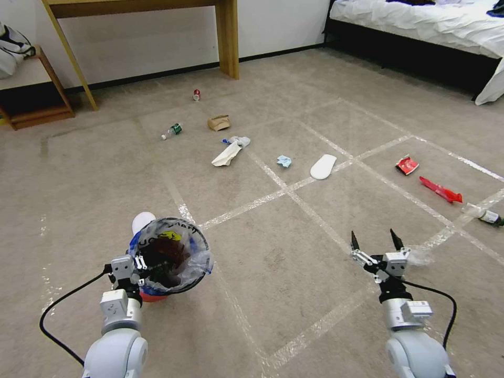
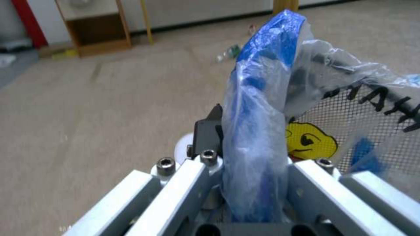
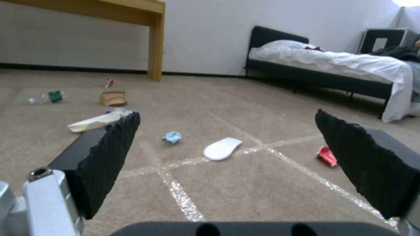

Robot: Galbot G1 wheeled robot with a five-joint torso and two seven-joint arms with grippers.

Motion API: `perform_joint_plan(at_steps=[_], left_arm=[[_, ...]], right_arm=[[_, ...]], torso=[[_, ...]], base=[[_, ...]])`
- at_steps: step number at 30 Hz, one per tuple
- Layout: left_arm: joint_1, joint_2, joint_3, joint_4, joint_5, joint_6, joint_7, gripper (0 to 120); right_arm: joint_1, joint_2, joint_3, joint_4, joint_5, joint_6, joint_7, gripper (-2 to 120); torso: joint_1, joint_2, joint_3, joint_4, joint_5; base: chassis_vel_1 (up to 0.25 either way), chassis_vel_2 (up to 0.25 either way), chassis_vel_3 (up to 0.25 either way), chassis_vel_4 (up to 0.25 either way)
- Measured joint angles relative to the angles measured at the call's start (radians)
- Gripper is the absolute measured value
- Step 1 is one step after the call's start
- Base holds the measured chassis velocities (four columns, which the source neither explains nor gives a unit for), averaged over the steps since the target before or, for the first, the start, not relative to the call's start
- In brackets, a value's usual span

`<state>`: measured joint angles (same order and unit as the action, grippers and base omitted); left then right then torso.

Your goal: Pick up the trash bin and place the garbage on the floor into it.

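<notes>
Head view: left gripper clamped on bag-lined rim of trash bin, low at robot's left; right gripper held apart, empty; garbage scattered on carpet ahead | Left wrist view: bag liner pinched between jaws; thin, slippery film | Right wrist view: white foam piece likely light, crushable; best taken across narrow width.

Small round red bin lined with clear blue-edged plastic bag, upright, mouth open. Beyond bin on carpet: white oblong foam piece, crumpled blue tissue, brown carton, red can, green-labelled bottle, red wrapper.
</notes>
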<state>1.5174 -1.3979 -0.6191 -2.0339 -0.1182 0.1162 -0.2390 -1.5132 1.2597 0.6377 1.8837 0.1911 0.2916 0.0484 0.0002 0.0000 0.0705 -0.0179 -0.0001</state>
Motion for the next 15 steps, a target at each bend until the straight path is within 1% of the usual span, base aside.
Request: perform_joint_plan(at_steps=[3,5,6,7,8,10,14,15], left_arm=[[0.017,-0.01,-0.009,-0.022,0.029,-0.027,0.007,4],[0.031,-0.018,-0.021,-0.045,0.04,-0.035,0.007,4],[0.031,-0.018,-0.021,-0.045,0.04,-0.035,0.007,4],[0.038,-0.022,-0.034,-0.057,0.05,-0.044,0.005,4],[0.038,-0.022,-0.034,-0.057,0.05,-0.044,0.005,4],[0.05,-0.029,-0.053,-0.079,0.058,-0.06,0.002,4],[0.059,-0.032,-0.06,-0.089,0.068,-0.084,0.002,4],[0.061,-0.035,-0.062,-0.089,0.075,-0.1,0.003,4]], right_arm=[[-0.01,0.002,0.01,0.004,-0.005,0.009,-0.001,100],[-0.014,0.002,0.009,0.008,-0.006,0.012,-0.001,100],[-0.014,0.002,0.009,0.008,-0.006,0.012,-0.001,100],[-0.012,0.001,0.001,0.01,-0.007,0.012,-0.002,100],[-0.012,0.001,0.001,0.01,-0.007,0.012,-0.002,100],[-0.004,-0.002,-0.016,0.01,-0.013,0.012,-0.003,100],[-0.001,0.0,-0.028,0.01,-0.022,0.012,-0.005,100],[0.0,0.003,-0.033,0.011,-0.026,0.012,-0.005,100]], torso=[[0.0,0.0,0.0,-0.0001,0.0],[0.0,0.0,0.0,0.0002,0.0002],[0.0,0.0,0.0,0.0002,0.0002],[0.0,0.0,0.0,0.0002,0.0001],[0.0,0.0,0.0,0.0002,0.0001],[0.0,0.0,0.0,0.0003,0.0001],[0.0,0.0,0.0,0.0002,0.0001],[0.0,0.0,0.0,0.0002,0.0001]], base=[[0.0,0.0,0.0,0.0],[0.0,0.0,0.0,0.0],[0.0,0.0,0.0,0.0],[0.0,0.0,0.0,0.0],[0.0,0.0,0.0,0.0],[0.0,0.0,0.0,0.0],[0.0,0.0,0.0,0.0],[0.0,0.0,0.0,0.0]])
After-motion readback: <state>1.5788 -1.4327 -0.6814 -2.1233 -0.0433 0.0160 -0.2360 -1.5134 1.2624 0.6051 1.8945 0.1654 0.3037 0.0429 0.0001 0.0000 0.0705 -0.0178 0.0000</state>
